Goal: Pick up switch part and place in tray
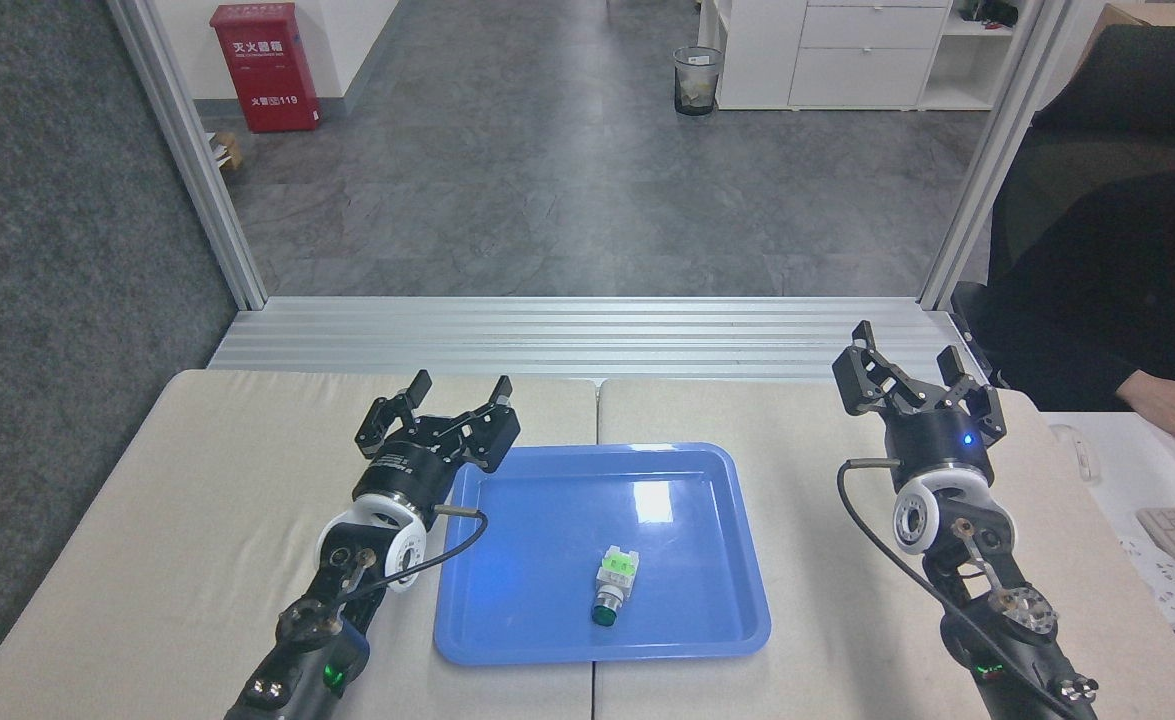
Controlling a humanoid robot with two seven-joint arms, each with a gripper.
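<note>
Your switch part [612, 582] lies loose in the blue tray [717, 628], both the left claw [437, 408] and right claw [912, 362] spread open and empty, so nothing seems left.

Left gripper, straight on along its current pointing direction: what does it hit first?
Probably nothing on the table. The open left gripper points up and away over the beige padded tabletop toward the ribbed aluminium ledge; that ledge comes first, though depth is unclear.

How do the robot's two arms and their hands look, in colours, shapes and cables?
Both arms are black with a white ring joint below the wrist. Each ends in a black hand with angular linked fingers: left hand, right hand. A black cable loops beside each wrist. The right wrist shows a small blue light, and green lights glow lower on both arms.
</note>
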